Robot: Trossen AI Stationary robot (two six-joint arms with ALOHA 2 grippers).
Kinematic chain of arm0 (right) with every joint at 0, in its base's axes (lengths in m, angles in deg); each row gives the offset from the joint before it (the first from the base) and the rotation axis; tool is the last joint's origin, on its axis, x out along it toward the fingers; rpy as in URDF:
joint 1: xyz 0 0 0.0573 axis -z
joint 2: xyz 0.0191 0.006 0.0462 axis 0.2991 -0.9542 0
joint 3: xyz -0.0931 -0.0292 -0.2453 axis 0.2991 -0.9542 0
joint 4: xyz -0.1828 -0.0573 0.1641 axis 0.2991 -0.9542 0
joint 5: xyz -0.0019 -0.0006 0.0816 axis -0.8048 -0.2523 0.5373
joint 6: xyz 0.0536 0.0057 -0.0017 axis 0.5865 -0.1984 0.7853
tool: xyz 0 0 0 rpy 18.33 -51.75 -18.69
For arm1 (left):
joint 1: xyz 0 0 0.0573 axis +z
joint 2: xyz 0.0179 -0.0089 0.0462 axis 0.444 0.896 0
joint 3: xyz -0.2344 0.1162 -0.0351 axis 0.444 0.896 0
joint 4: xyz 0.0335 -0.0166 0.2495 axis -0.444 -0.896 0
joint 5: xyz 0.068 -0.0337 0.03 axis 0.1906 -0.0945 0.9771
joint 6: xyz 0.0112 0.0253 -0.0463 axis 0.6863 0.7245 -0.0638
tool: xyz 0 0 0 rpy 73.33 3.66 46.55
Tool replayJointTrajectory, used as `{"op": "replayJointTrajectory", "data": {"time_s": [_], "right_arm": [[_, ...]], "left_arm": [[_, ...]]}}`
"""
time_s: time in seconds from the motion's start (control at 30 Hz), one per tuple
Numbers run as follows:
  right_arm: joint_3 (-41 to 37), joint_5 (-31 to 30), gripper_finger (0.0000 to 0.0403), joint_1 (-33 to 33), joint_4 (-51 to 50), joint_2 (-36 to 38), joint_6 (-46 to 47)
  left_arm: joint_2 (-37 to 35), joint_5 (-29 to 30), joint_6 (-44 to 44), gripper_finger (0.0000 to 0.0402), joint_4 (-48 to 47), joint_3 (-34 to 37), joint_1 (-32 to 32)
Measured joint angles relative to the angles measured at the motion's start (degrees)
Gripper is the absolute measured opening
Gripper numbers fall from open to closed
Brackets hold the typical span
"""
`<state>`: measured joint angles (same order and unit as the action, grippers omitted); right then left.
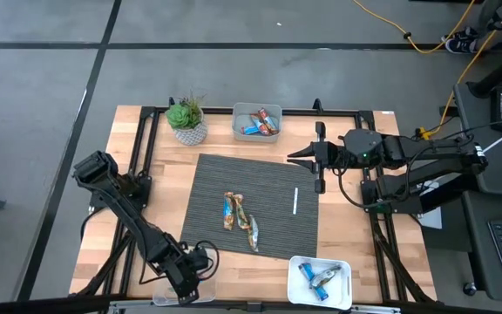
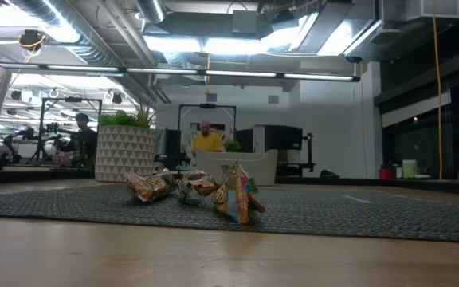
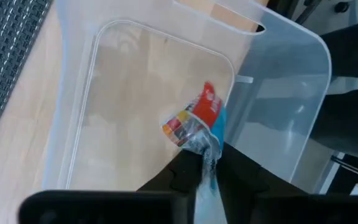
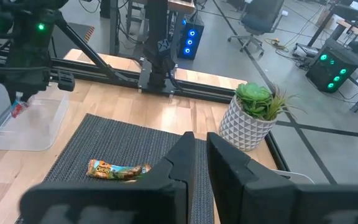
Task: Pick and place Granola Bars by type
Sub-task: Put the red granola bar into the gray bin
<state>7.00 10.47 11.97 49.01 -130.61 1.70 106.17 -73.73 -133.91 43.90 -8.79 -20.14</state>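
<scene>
You are looking at a wooden worktop (image 1: pixel 103 227) with a dark woven mat (image 1: pixel 260 179) across its middle. Your left gripper (image 3: pixel 202 163) hangs over a clear plastic bin (image 3: pixel 86 112) at the worktop's near left corner. Its fingers pinch the tail of a blue-and-red granola bar (image 3: pixel 197 121), which dangles just above the bin floor; the jaws are nearly together on the wrapper. This bin holds nothing else that shows.

Your right gripper (image 1: pixel 299 157) waits above the mat's far right corner, pointing toward the middle of the worktop, its jaws narrow with only a thin slit between them and nothing in them.

Three brownish-gold bars (image 1: pixel 239 215) lie touching one another in a loose cluster on the mat, toward its near edge. A thin white stick (image 1: pixel 295 200) lies alone on the mat's right side, well apart from them.

A second clear bin (image 1: pixel 256 122) at the far edge holds several blue-and-orange bars. A third bin (image 1: pixel 321 279) near the near right corner holds blue bars. A potted plant (image 1: pixel 186 120) in a patterned white pot stands at the far edge, just left of the second bin.
</scene>
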Motion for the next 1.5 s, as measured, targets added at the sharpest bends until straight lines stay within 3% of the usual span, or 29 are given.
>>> {"op": "replayJointTrajectory", "data": {"time_s": [0.2,0.43,0.77,0.97,1.07,1.27,1.5], "right_arm": [[0.00,0.00,0.0046,0.00,-0.02,0.00,-0.05],[0.00,0.00,0.0046,0.00,0.00,0.00,-1.31],[0.00,0.00,0.0046,0.00,0.13,-0.57,-2.54],[0.00,-0.02,0.0046,0.00,-0.13,-1.74,-2.53],[0.00,-0.01,0.0046,0.00,-0.11,-2.52,-2.49],[0.00,0.00,0.0046,0.00,0.00,-4.01,-2.51],[0.00,-0.02,0.0046,0.00,0.00,-4.86,-2.53]], "left_arm": [[-0.01,-0.19,0.00,0.0099,-0.86,0.00,0.02],[-0.11,-5.83,-0.21,0.0154,-1.94,0.00,0.16],[-2.24,-11.27,-0.63,0.0172,-1.99,0.00,2.77],[-7.61,-8.97,-0.44,0.0162,-3.14,0.00,5.96],[-10.70,-4.87,0.17,0.0157,-3.10,0.00,7.62],[-16.26,2.88,8.38,0.0153,0.38,-0.02,9.90],[-19.19,7.40,17.01,0.0154,1.42,-0.04,15.69]]}}
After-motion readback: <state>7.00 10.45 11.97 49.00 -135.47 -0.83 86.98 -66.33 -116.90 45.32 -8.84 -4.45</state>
